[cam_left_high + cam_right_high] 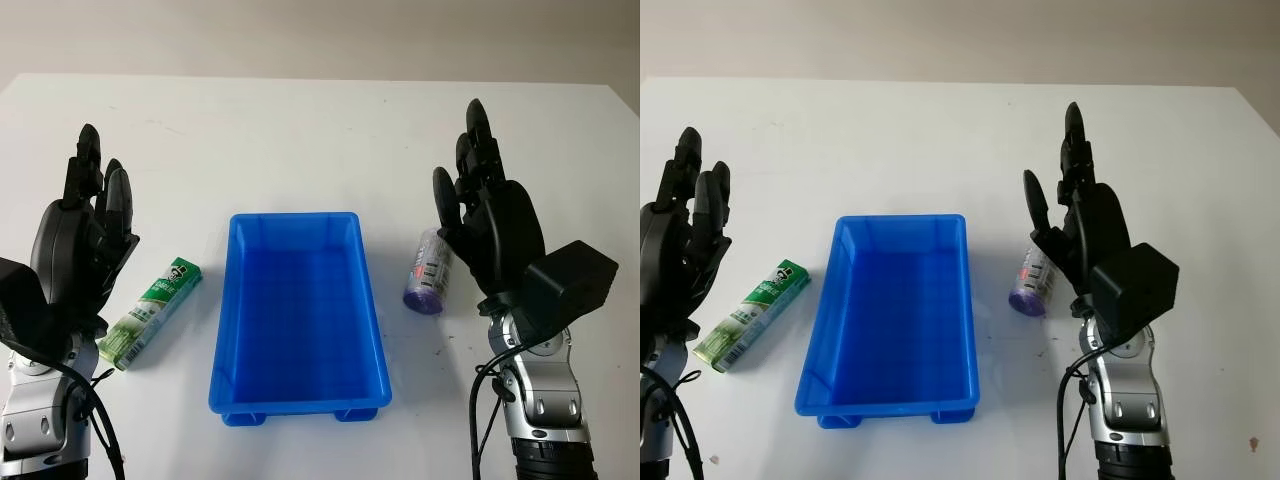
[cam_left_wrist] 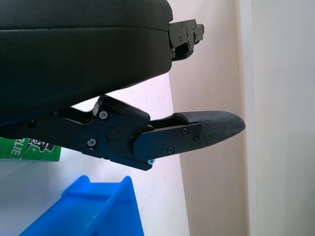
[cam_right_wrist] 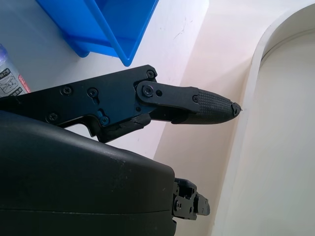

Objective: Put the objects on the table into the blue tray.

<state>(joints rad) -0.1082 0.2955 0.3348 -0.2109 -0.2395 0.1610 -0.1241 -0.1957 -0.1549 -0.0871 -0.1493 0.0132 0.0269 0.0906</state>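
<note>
Fingers extended on both hands, nothing held: left hand (image 1: 85, 245) open beside the table's left edge, right hand (image 1: 490, 220) open on the right side, fingers pointing away from the robot

Near to far:
- blue tray (image 1: 225, 345) dead centre, nothing in it, long axis running away from the robot
- green pack (image 1: 152, 311) flat on the table, between left hand and tray, near the tray's left wall, apart from it
- small bottle (image 1: 428, 272) with purple cap lying on its side, just beside the right palm, near the tray's right wall
- bare white table (image 1: 300, 140) beyond

Neither object picked yet, so task looks unstarted

Risks:
- bottle is round and lying down, a grazing finger could roll it away or against the tray wall
- pack is thin and flat, fingertips may slide over it or push it under the tray rim
- tray looks light, a bump on the rim could shift it
</note>
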